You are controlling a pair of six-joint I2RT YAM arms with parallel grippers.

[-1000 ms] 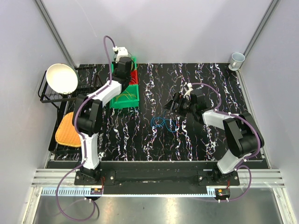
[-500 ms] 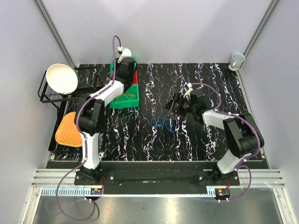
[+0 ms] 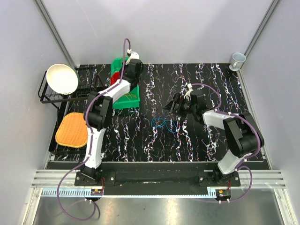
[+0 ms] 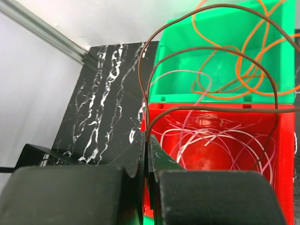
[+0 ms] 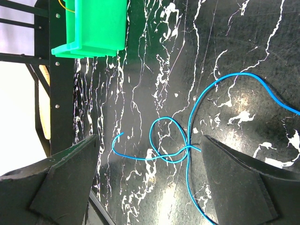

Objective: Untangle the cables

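Left gripper [image 4: 146, 139]: fingers pressed together, pinching a thin brown cable [image 4: 220, 5]; it sits at the far-left bins in the overhead view [image 3: 133, 66].
Brown cable: rises from the pinch, arches away from the camera over the green bin [image 4: 178, 89], then drops on the right over the red bin [image 4: 286, 164]. Its long axis runs left to right.
Orange cables [image 4: 220, 97]: loose loops in the green bin, crossing under the brown arch.
Pale cables [image 4: 211, 136]: a tangle of pinkish-white strands on the red bin's floor.
Right gripper [image 5: 150, 140]: fingers spread wide and holding nothing, above the blue cable [image 5: 243, 74].
Blue cable: lies flat on the table [image 5: 234, 28] near its middle [image 3: 163, 123]. It has a small loop with a free end beside it, and longer strands trail out past the gripper.
Wrist views only: the brown, orange and pale strands, and the blue loop's crossings.
Overhead view only: both arms well apart. The bin cables are too fine to follow there, though a yellowish tangle may lie in the nearer green bin.
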